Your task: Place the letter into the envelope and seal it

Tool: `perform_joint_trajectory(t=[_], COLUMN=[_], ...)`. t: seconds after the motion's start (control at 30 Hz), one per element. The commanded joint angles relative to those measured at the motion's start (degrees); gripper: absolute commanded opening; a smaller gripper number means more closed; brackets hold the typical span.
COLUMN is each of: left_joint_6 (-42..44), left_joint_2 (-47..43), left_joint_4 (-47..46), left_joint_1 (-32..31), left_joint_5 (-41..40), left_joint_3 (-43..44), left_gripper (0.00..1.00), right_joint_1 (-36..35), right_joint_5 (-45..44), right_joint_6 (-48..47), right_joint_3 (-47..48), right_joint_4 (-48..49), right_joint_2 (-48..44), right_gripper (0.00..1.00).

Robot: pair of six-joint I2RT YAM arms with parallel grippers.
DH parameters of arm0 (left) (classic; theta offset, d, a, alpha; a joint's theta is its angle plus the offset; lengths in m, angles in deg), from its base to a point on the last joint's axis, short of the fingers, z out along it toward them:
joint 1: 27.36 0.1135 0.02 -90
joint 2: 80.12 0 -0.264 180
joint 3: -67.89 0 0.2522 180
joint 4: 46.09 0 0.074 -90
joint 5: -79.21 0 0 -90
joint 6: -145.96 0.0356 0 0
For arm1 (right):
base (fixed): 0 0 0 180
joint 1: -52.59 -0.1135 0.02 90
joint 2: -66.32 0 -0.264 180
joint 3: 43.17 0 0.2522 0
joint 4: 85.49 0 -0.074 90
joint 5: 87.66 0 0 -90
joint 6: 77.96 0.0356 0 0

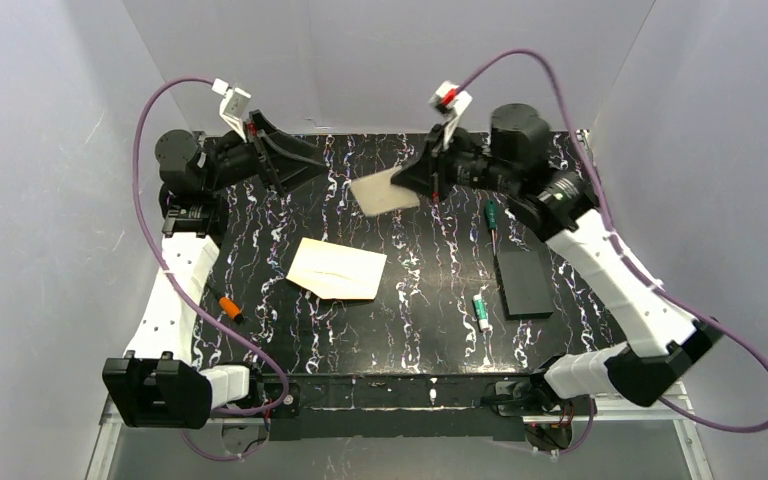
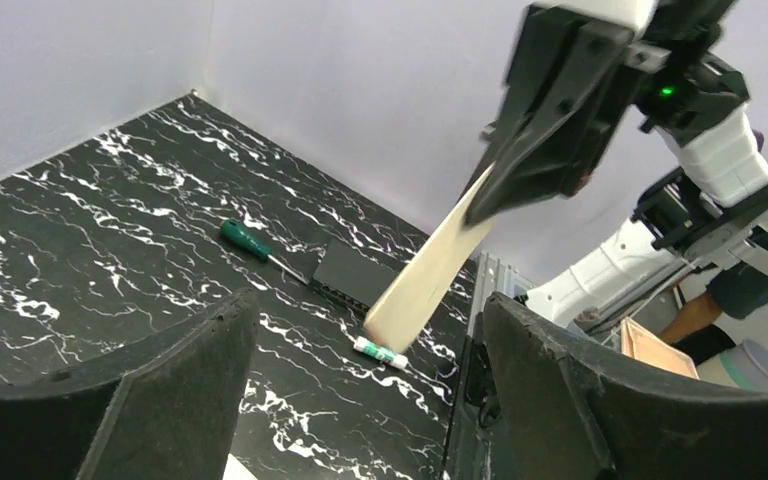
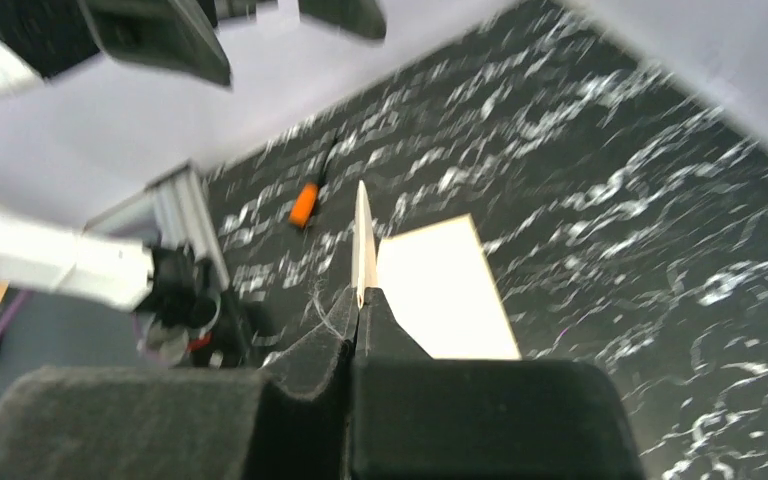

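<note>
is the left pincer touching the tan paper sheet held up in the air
Apart. The top view shows black marbled tabletop between the open left pincer and the flat tan-beige paper letter, which only the right pincer grips.

Left arm: raised, reaching beyond the envelope (image 1: 337,269).
Left gripper (image 1: 305,165): jaws spread wide, holding nothing.
Right gripper (image 1: 401,181): raised beyond and slightly right of the envelope, clamped on the letter (image 1: 380,193).
</note>
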Motion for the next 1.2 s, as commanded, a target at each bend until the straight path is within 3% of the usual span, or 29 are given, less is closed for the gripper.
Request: perform_joint_trajectory(t=[0.0, 0.27, 0.47, 0.57, 0.83, 0.97, 1.1, 1.17], left_joint_6=[3.2, 3.7, 3.6, 3.8, 3.3, 2.5, 0.6, -1.0], left_joint_2=[-0.1, 5.6, 5.4, 5.2, 6.2, 6.2, 4.7, 4.2], left_joint_4=[1.0, 3.8, 3.8, 3.8, 3.8, 3.8, 3.9, 3.9], left_joint_1=[-4.3, -12.4, -13.4, -13.7, -13.7, -13.5, -13.6, -13.5], left_joint_5=[2.4, 16.7, 19.6, 19.9, 21.1, 18.3, 9.9, 5.3], left_joint_3=[-1.0, -1.4, -4.6, -4.9, -4.0, -1.9, 0.3, 1.1], left_gripper=[0.8, 0.75, 0.73, 0.61, 0.03, 0.0, 0.0, 0.0], right_joint_1=[0.0, 0.0, 0.0, 0.0, 0.0, 0.0, 0.1, 0.1], right_joint_5=[13.4, 21.1, 23.9, 23.2, 22.1, 15.1, -0.1, -6.1], right_joint_6=[-5.3, -10.3, -8.9, -8.5, -3.9, 1.8, 12.7, 19.2], right_joint_3=[1.3, 8.9, 9.4, 9.6, 8.2, 2.9, -11.2, -19.4], right_joint_4=[-9.3, -17.1, -15.6, -15.1, -9.5, -0.1, 17.4, 28.7], right_joint_2=[4.0, 9.2, 9.6, 9.6, 9.6, 6.1, -2.5, -7.2], right_gripper=[0.01, 0.01, 0.01, 0.01, 0.01, 0.02, 0.69, 0.83])
